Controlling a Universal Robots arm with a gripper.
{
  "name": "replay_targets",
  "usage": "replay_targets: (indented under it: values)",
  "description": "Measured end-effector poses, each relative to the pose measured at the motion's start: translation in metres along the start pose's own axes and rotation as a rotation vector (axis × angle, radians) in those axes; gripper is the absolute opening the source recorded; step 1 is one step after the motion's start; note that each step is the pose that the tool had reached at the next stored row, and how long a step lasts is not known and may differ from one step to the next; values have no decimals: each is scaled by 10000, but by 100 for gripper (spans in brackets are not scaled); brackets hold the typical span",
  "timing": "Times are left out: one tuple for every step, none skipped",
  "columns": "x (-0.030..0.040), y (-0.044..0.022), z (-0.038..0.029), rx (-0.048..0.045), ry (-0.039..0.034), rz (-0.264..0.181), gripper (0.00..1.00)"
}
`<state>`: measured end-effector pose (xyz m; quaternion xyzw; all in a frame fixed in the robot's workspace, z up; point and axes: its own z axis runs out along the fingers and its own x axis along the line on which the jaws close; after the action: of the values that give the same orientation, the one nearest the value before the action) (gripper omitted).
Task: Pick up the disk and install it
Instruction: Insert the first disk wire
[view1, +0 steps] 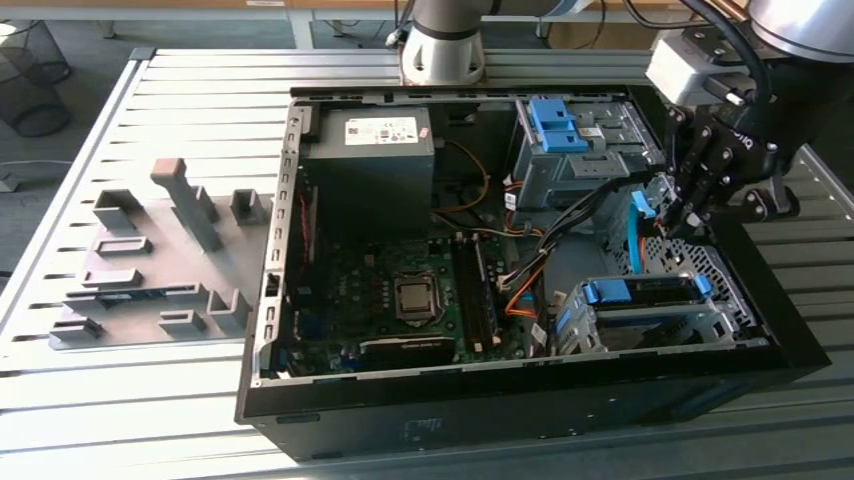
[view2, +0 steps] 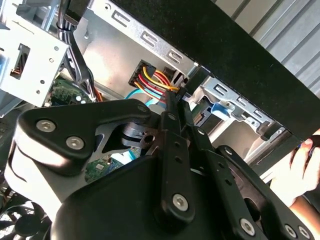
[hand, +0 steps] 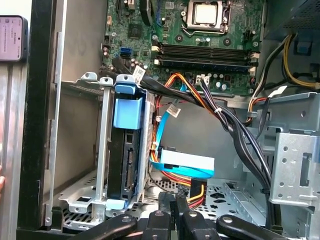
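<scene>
Exterior view, claw (view1: 687, 222) down inside the open computer case (view1: 534, 400), fingers closed on the cable with red and yellow wires, disk (view1: 647, 292) seated in its bay.

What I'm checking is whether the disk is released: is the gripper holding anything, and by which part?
Yes: the gripper is shut on the cable with red and yellow wires, by its connector end. The disk sits in its metal bay, apart from the gripper.

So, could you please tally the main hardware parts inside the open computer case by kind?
Power-supply box: 1
Drive cages: 2, the upper bay and the lower cage
Disk, sitting in the lower cage: 1
Processor: 1
Total: 5
</scene>
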<state>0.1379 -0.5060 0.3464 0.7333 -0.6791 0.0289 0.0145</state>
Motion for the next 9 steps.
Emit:
replay_targets:
  values:
    - [-2,25,-3,8,-2,-1,16]
    - [-4,50,-8,12,-4,-1,16]
    - [-4,68,-14,15,-5,-1,16]
    - [-4,74,-20,15,-4,0,16]
    - [-4,74,-24,16,-6,0,16]
    - [-4,74,-24,16,-9,-1,16]
    - [-4,74,-25,16,-7,-1,16]
    - [-5,74,-26,16,-6,3,16]
    - [-4,74,-26,15,-4,15,16]
